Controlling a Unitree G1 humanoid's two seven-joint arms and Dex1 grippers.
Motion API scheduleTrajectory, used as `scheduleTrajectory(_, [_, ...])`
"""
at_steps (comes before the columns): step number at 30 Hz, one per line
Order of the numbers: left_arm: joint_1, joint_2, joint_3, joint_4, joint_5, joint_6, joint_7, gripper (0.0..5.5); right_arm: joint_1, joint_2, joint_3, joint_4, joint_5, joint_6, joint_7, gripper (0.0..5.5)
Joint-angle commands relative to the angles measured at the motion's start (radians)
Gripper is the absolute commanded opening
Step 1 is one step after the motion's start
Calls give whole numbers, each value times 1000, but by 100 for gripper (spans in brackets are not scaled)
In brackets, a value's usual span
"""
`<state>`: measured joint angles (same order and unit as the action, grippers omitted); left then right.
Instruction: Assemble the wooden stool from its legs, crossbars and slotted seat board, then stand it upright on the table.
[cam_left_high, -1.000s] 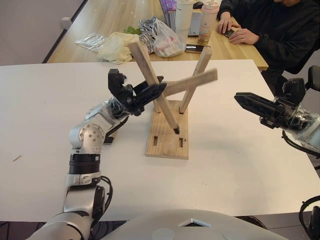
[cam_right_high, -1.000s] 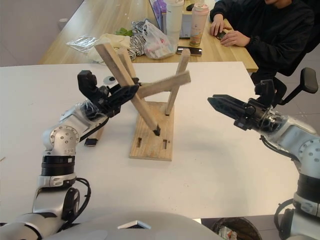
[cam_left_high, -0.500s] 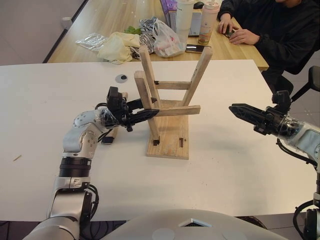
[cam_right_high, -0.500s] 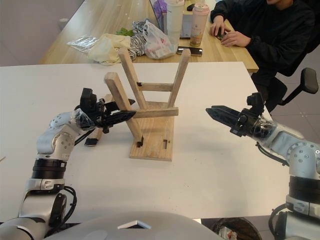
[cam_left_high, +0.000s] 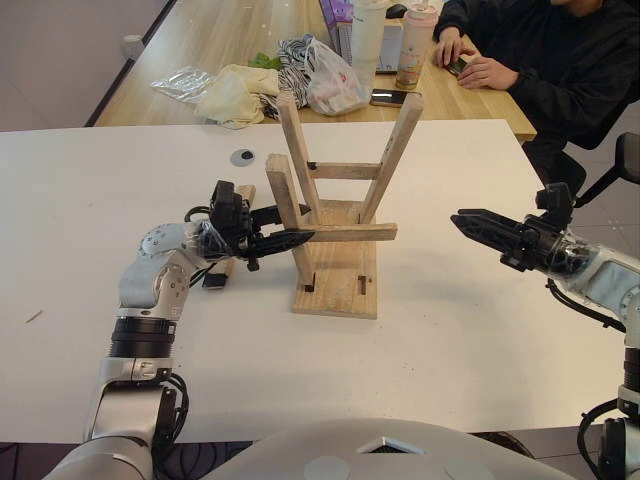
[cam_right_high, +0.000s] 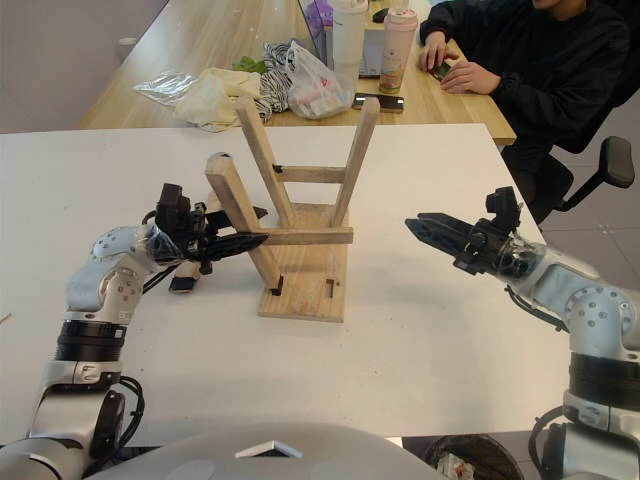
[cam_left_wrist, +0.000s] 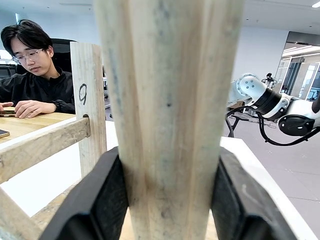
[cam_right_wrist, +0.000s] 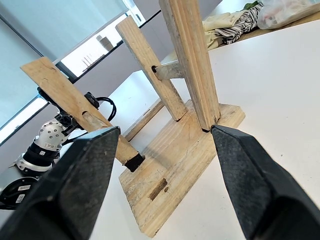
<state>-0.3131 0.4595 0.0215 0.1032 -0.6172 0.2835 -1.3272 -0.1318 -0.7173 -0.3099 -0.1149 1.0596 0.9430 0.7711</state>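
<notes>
Wooden leg (cam_left_high: 284, 190) clamped in left gripper (cam_left_high: 292, 238), foot on seat board (cam_left_high: 340, 297) (leaning), right gripper (cam_left_high: 462, 219) spread apart nearby

It looked like an open-plan office doubling as a lab workroom; a broad white counter (cam_left_high: 480, 330) stood in front of a long wooden counter (cam_left_high: 190, 50) strewn with everyday desk clutter: a tall white cup (cam_left_high: 367, 30), a capped tumbler (cam_left_high: 415, 45), a phone (cam_left_high: 387, 97) and plastic bags (cam_left_high: 335, 85); a black swivel chair (cam_right_high: 612, 165) sat to one side on a grey floor (cam_left_high: 50, 60); farther back were glass partitions (cam_left_wrist: 300, 65), a white ceiling (cam_left_wrist: 280, 10) and large windows (cam_right_wrist: 95, 50).
</notes>
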Motion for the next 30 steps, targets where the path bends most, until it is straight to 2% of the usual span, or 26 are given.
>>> scheduleTrajectory(1, [14, 17, -26, 14, 41, -23, -17, 204, -4, 13, -5, -14, -10, 5, -10, 333])
scheduleTrajectory(10, [46, 51, -141, 98, 177, -185, -71, 204, -5, 24, -5, -6, -19, -1, -27, 333])
scheduleTrajectory(19, [86, 90, -190, 320, 252, -315, -95, 204, 0, 44, -2, 1, -38, -9, -46, 333])
scheduleTrajectory(25, [172, 121, -282, 192, 295, -337, -90, 204, 5, 47, -4, 4, -50, -7, -54, 333])
scheduleTrajectory(30, [135, 116, -324, 123, 340, -283, 47, 203, 5, 62, -4, 3, -60, -8, -64, 333])
